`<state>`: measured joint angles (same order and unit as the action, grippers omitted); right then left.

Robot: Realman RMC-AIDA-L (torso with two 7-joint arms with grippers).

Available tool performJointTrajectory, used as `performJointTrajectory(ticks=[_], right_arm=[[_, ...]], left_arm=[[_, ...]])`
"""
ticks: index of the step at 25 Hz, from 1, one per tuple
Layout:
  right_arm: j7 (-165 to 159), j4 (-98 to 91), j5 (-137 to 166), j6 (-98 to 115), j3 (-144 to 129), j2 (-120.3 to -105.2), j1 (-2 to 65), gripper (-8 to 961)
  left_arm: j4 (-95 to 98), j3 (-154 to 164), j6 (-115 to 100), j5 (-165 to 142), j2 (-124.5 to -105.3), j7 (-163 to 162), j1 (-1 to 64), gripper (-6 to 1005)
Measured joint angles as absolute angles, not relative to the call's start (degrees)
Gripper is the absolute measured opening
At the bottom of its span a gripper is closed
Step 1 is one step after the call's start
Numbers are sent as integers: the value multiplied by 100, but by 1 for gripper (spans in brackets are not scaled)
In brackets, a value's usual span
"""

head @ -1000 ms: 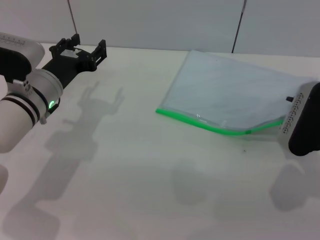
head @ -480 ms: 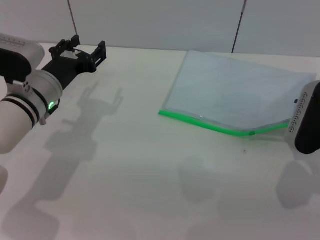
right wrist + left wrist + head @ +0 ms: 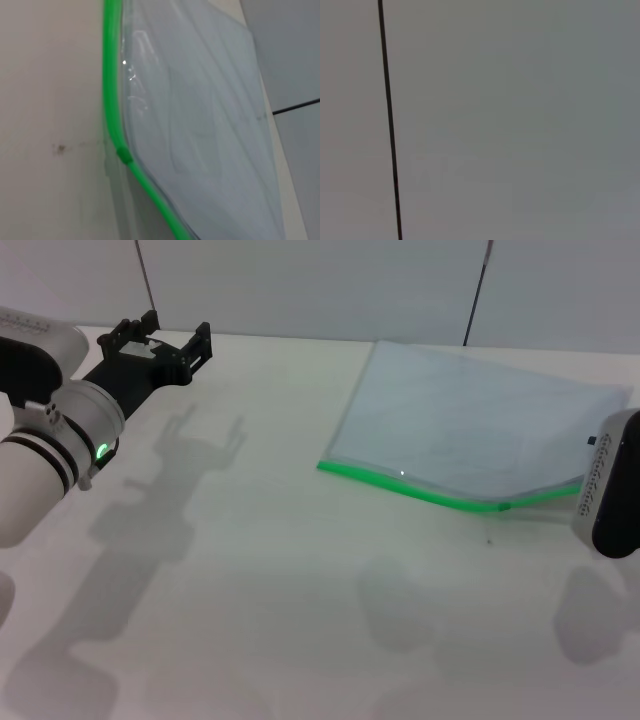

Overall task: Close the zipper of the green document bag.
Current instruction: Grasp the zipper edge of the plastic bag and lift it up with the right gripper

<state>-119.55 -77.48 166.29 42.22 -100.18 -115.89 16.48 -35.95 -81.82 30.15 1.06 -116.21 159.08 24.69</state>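
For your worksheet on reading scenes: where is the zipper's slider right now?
In the head view, the slider sits on the green zipper, toward the bag's right end, near the right claw.

This looks like a robot test room or lab, not a home. The bench [image 3: 300, 590] is a plain white surface, and behind it stands a bare pale wall [image 3: 320, 285] made of panels with thin dark seams [image 3: 478, 290] between them.

you will find no text, label, brand, number or sign to read here: not on the green document bag [image 3: 470, 420], nor on the desk [image 3: 300, 570].
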Motion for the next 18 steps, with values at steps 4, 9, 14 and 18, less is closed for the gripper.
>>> performJointTrajectory(ticks=[4,9,14,18], right_arm=[[-11713,-7750,16629,4144,-10023,-11592,1633,518],[-11358,-7737,16629,3981,-10026,-11601,1621,518],[-11002,-7620,16629,3778,-10026,-11599,1617,517],[-10728,-7526,16629,3659,-10026,-11607,1616,517]], left_arm=[[-3595,-8185,3014,115,-11619,15908,2469,721],[-3595,-8199,3015,122,-11618,15908,2469,721],[-3595,-8203,3015,123,-11618,15908,2469,721],[-3595,-8211,3015,124,-11618,15908,2469,721]])
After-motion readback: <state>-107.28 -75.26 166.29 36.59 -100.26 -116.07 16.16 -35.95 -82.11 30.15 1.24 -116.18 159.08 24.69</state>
